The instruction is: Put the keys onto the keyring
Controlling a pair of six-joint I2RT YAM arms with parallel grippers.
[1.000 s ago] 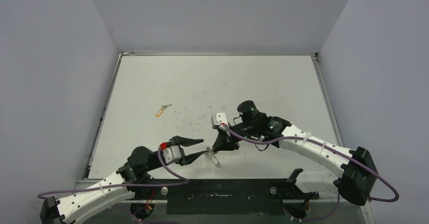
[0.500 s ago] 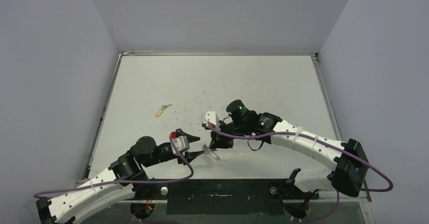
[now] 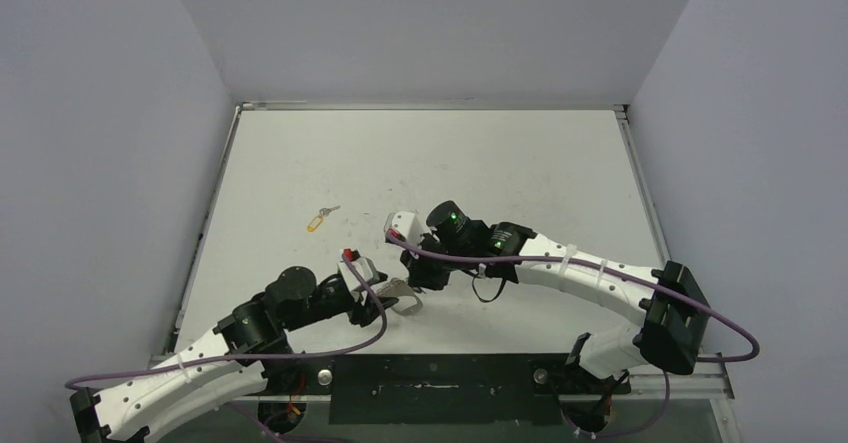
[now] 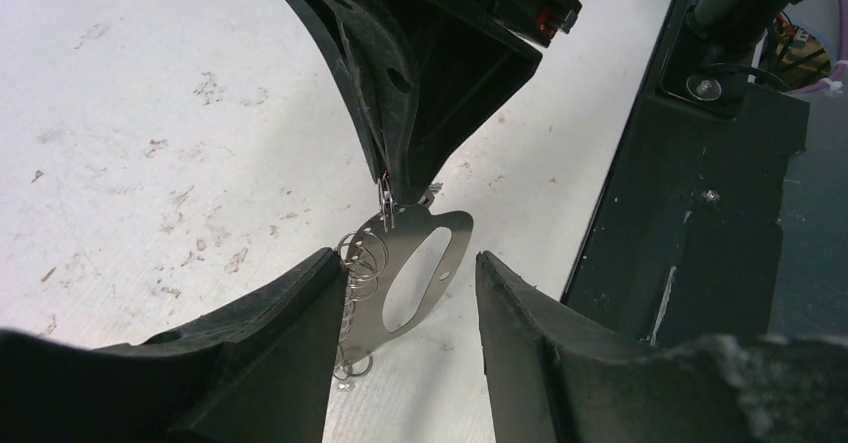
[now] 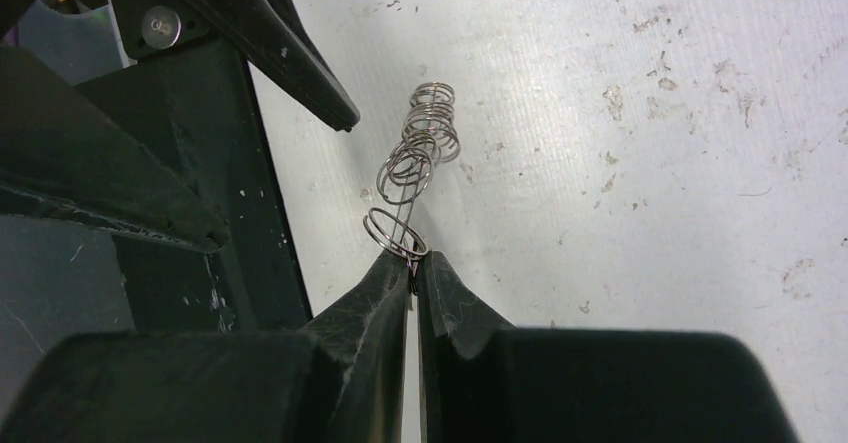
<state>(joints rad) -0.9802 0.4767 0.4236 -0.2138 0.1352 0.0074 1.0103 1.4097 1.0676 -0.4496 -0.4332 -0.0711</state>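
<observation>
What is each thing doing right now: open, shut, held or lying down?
Flat silver oval metal keyring with ring chain: pinched at one edge.
Small silver key with yellow tag: lying loose on the white table, away from the keyring.
Left gripper: open, straddling the keyring.
Right gripper: shut on the keyring.

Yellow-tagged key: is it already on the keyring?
No, in the top view the yellow-tagged key lies alone on the table, well apart from the keyring.
</observation>
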